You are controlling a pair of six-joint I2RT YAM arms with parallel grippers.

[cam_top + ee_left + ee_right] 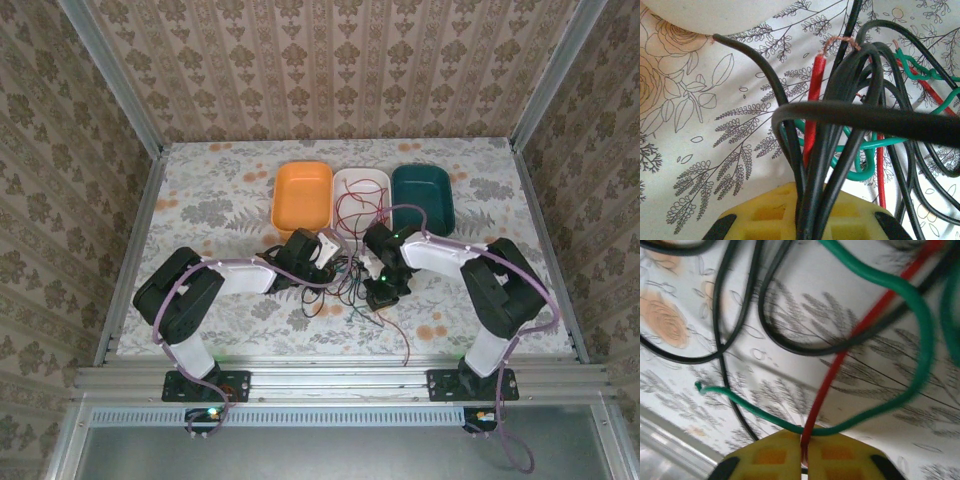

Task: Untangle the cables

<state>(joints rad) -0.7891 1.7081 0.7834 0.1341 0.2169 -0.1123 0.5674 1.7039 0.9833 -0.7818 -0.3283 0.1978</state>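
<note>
Red, black and green cables (345, 285), light, limp and slick, lie tangled on the counter (200, 215) just in front of the white tray (345, 173); the left end effector (807, 225) looks clamped on black strands (820, 165); the right end effector (804, 460) pinches a red strand (840, 365); gripping near free ends seems wisest.

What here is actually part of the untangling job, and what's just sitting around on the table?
Part of the job:
black cables
red cable
green cable
left pincer, pinching black cables
right pincer, pinching the red cable

Just lying about:
orange tray
white tray, though red cable lies looped in it
teal tray
table
</note>
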